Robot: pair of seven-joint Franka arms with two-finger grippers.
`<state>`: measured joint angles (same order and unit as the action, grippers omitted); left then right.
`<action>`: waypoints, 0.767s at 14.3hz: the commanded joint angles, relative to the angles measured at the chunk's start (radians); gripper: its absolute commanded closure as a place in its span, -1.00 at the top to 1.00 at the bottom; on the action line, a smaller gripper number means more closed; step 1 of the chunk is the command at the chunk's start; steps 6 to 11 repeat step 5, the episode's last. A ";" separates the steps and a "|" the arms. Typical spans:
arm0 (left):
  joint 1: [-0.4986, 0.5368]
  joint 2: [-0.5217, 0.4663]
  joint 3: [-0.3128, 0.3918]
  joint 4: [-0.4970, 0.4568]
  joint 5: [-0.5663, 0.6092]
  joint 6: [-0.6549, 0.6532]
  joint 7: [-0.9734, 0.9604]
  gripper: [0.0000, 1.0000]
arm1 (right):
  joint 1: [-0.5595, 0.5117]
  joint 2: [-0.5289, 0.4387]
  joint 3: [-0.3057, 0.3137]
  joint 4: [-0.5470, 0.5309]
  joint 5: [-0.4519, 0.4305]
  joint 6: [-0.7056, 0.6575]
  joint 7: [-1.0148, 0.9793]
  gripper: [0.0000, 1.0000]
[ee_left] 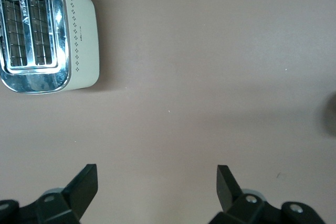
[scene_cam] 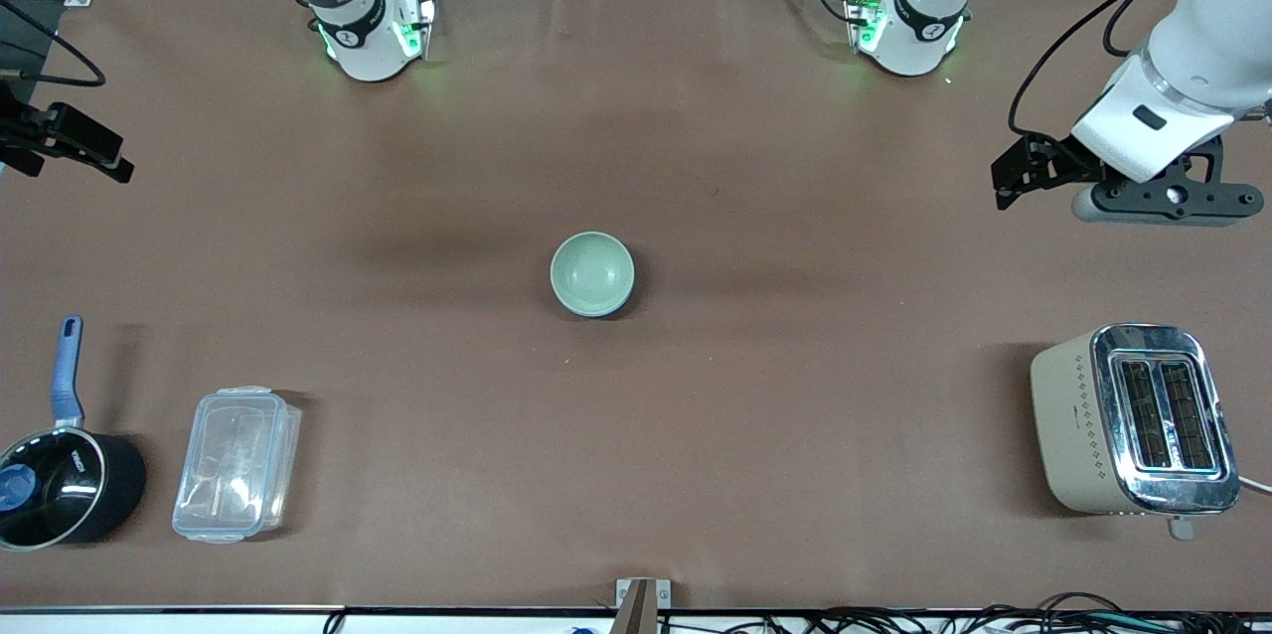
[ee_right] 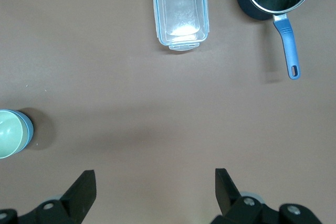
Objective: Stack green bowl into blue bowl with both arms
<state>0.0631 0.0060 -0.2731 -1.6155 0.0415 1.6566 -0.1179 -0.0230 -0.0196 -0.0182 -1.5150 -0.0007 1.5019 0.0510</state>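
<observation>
The green bowl [scene_cam: 592,271] sits nested inside the blue bowl [scene_cam: 622,300] at the middle of the table. In the right wrist view the green bowl [ee_right: 9,134] shows with the blue bowl's rim [ee_right: 29,127] around it. My left gripper [scene_cam: 1016,179] is open and empty, up in the air over the left arm's end of the table; it also shows in the left wrist view [ee_left: 157,182]. My right gripper [scene_cam: 75,145] is open and empty, up over the right arm's end; it also shows in the right wrist view [ee_right: 155,182]. Both are well apart from the bowls.
A cream and chrome toaster [scene_cam: 1133,417] stands near the front camera at the left arm's end. A clear lidded plastic container [scene_cam: 237,463] and a black saucepan with a blue handle [scene_cam: 55,475] stand near the front camera at the right arm's end.
</observation>
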 commanded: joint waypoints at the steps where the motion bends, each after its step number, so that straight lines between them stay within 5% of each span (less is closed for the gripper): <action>1: 0.015 -0.023 0.011 -0.003 -0.020 -0.007 0.032 1.00 | -0.002 0.003 0.000 0.013 0.013 -0.014 -0.011 1.00; 11: 0.038 -0.021 0.014 0.031 -0.023 -0.075 0.041 1.00 | -0.002 0.003 0.000 0.013 0.013 -0.014 -0.011 1.00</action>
